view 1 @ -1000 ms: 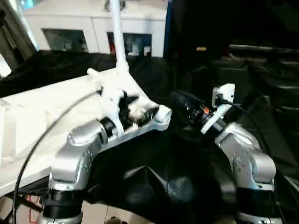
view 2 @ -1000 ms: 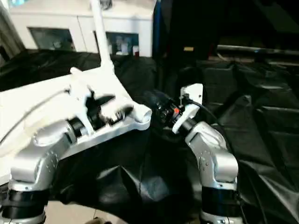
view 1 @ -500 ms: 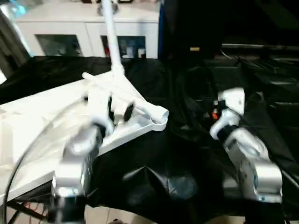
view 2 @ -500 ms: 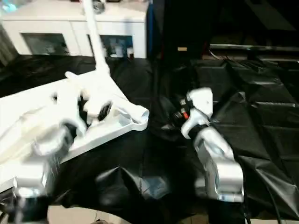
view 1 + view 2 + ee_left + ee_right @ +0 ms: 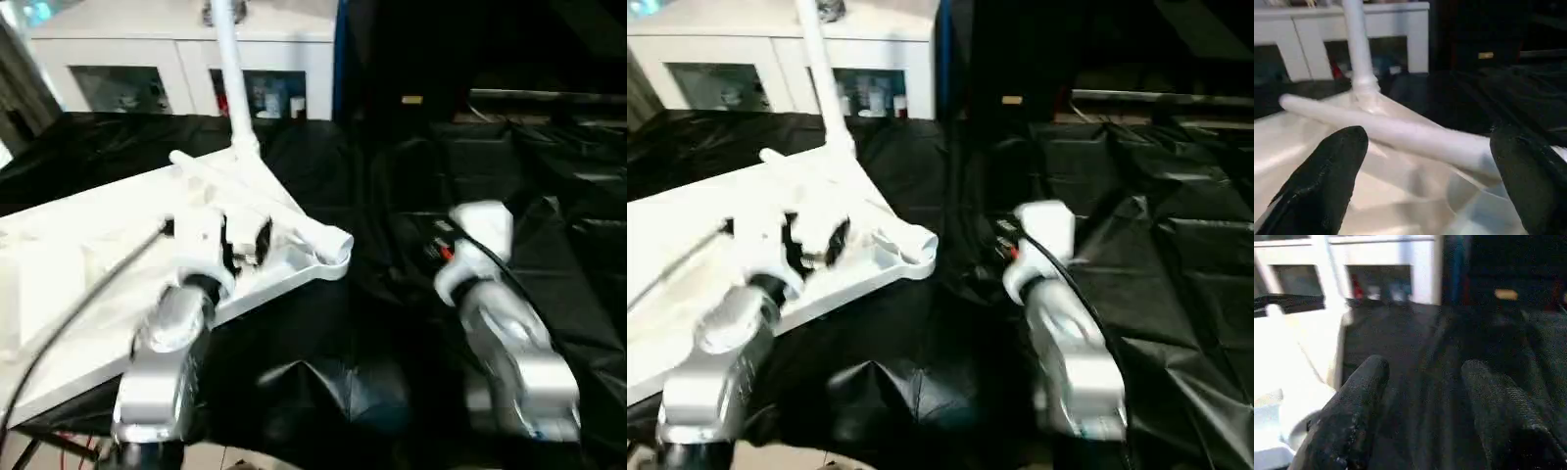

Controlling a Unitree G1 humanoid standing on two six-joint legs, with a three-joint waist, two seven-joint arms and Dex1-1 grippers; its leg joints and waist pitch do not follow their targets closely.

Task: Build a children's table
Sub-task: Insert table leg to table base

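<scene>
The children's table top [image 5: 69, 294] lies upside down on black cloth. One white leg [image 5: 229, 78] stands upright in its far corner. A second leg [image 5: 294, 220] lies loose across the top, running toward the near corner socket [image 5: 333, 259]. My left gripper [image 5: 245, 238] hovers over the top, open wide. Its black fingers [image 5: 1327, 176] are both on the near side of the lying leg [image 5: 1415, 139], without touching it. My right gripper [image 5: 1418, 377] is open and holds nothing. It hangs over the cloth to the right of the table's corner, behind its white wrist housing [image 5: 482, 225].
A white cabinet with glass doors [image 5: 127, 59] stands behind the table. Wrinkled black cloth [image 5: 392, 333] covers the work surface to the right and front. Dark equipment [image 5: 529, 108] sits at the back right. A black cable [image 5: 88, 294] runs along my left forearm.
My right gripper has drawn back to the right, away from the table's near corner, and its fingers have spread. My left forearm has swung straighter over the top. The camera has shifted a little.
</scene>
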